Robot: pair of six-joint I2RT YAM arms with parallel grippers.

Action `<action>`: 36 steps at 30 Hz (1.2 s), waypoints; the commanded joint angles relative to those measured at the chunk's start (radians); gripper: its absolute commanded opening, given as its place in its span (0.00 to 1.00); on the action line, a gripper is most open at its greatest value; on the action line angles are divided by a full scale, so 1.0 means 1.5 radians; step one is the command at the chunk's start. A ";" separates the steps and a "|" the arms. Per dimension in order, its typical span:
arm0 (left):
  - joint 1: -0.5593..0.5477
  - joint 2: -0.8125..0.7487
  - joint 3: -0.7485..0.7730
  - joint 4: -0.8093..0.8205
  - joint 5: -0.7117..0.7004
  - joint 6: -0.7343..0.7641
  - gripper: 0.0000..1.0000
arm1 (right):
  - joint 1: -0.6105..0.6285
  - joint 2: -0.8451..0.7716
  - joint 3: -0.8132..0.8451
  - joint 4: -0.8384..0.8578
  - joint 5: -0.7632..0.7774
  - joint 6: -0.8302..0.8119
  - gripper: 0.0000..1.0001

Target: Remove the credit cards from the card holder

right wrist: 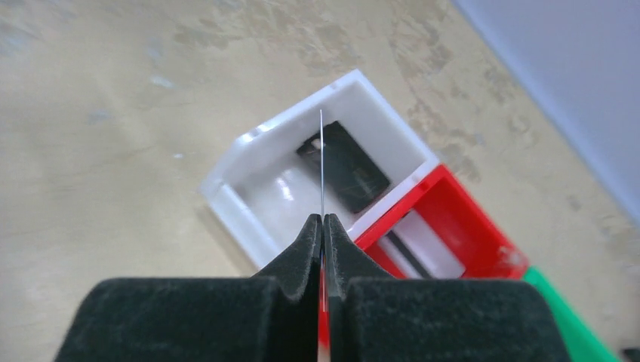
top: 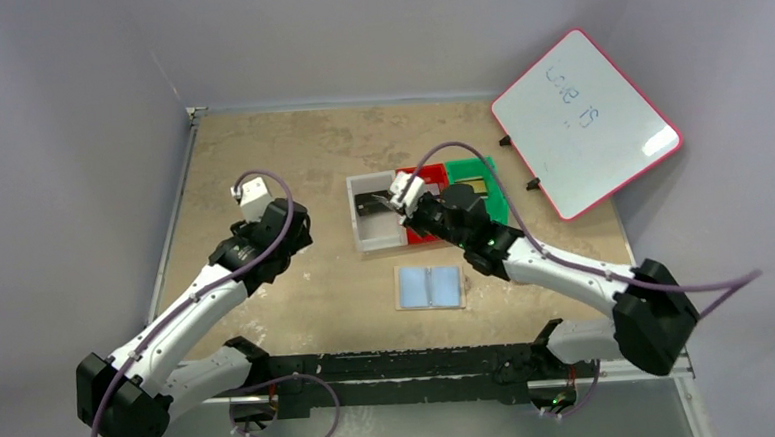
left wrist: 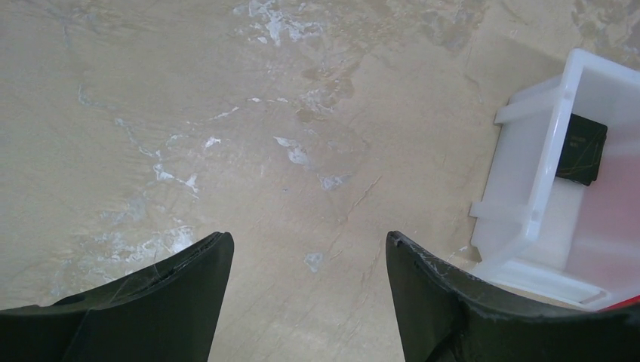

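Hovering R gripper [right wrist: 322, 225] pinches card [right wrist: 321, 162] over white bin [right wrist: 234, 221], 11 o'clock of card holder [top: 430, 287]; drop low, centred. L gripper [left wrist: 306, 241] wide, empty.

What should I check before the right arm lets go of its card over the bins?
1. Right tool shut on a thin card, seen edge-on: ok.
2. Thin card over the white bin: ok.
3. Black card lies flat in that bin, leaving room: ok.
4. Left tool open above bare table, beside the bin: ok.
5. Wallet lies open; whether cards remain inside: cannot tell.
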 commanded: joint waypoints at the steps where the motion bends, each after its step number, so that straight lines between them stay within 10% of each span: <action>1: 0.002 -0.017 -0.011 -0.011 -0.005 -0.006 0.74 | 0.011 0.094 0.088 0.015 0.084 -0.246 0.00; 36: -0.003 -0.104 -0.030 -0.017 -0.017 -0.019 0.79 | 0.033 0.452 0.312 -0.058 0.157 -0.462 0.02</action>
